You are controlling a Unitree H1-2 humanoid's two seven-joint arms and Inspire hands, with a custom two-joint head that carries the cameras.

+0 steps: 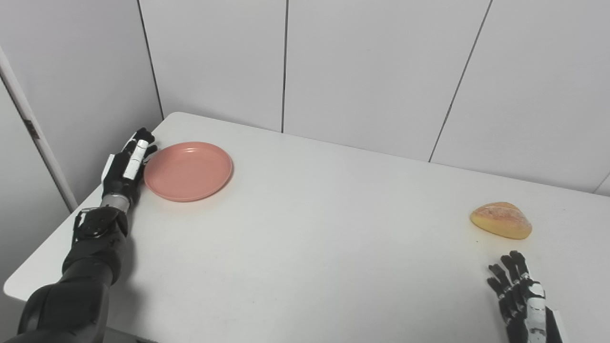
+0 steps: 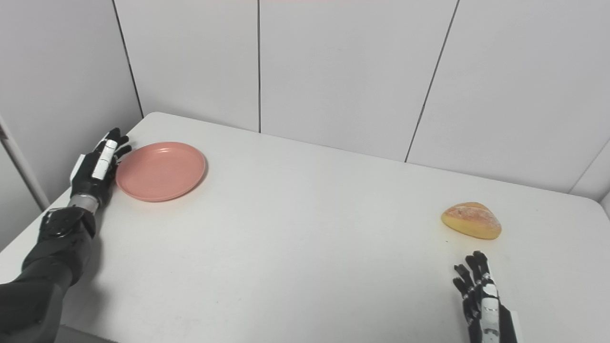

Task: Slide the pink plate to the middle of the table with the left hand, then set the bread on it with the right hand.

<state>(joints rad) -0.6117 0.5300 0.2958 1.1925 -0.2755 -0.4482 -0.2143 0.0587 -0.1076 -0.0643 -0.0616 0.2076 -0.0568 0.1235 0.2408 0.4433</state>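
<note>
Bare table (image 1: 333,228) separates plate (image 1: 188,170) and bread (image 1: 501,219).

The plate (image 1: 188,170) looks like smooth, faintly glossy plastic. The bread (image 1: 501,219) has a rough, floury crust. The worktop (image 1: 305,247) is matt and smooth.

No text, label, brand, number or sign can be read anywhere in either view, whether on the pink plate (image 1: 188,170), the bread (image 1: 501,219), the table (image 1: 305,247) or the wall panels (image 1: 371,71).
</note>
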